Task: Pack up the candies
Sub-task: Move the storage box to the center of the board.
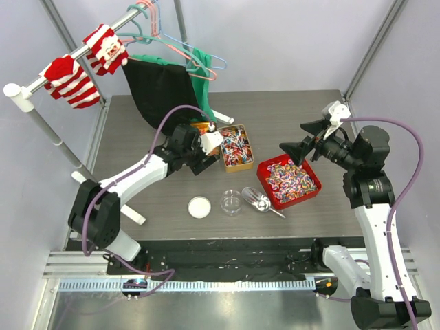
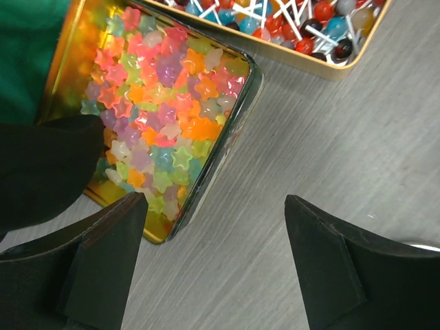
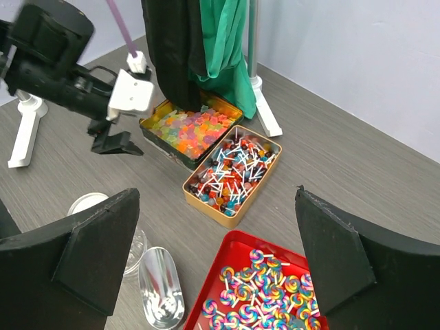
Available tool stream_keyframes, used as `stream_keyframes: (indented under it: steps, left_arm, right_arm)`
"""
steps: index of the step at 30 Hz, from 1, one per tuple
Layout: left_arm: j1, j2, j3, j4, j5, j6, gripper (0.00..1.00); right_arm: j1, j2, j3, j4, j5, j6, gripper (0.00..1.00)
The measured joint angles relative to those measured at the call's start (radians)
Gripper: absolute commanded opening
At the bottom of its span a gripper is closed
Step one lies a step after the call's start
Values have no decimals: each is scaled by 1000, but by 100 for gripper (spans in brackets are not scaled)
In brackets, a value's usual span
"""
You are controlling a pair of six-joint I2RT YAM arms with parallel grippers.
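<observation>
Seen from above, the left arm (image 1: pixel 180 146) hides nearly all of the gold tin (image 1: pixel 200 127), only an orange sliver showing. At the left wrist, black cloth (image 2: pixel 41 165) covers one corner of the tin's star candies (image 2: pixel 165 117), while the top edge crops the lollipop tin (image 2: pixel 328 71); a pale rim (image 2: pixel 421 245) at the right edge is too cropped to name. At the right wrist, the red tray (image 3: pixel 230 251) runs off the bottom and the right gripper's (image 3: pixel 216 220) finger (image 3: pixel 89 254) masks much of the glass dish (image 3: pixel 139 242)
</observation>
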Motion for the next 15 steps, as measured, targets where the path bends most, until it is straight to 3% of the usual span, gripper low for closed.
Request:
stream_keyframes:
  steps: [2, 12, 14, 15]
  left_arm:
    - [0, 38, -1, 19, -13, 12, 79]
    - [18, 200, 0, 127, -55, 50, 71]
    - [29, 223, 8, 132, -53, 54, 67]
    - [33, 233, 13, 134, -53, 54, 59]
  right_arm:
    - [0, 5, -1, 3, -6, 0, 100]
    - [0, 33, -8, 6, -25, 0, 100]
    - [0, 37, -9, 6, -26, 0, 100]
    - [0, 39, -9, 6, -26, 0, 100]
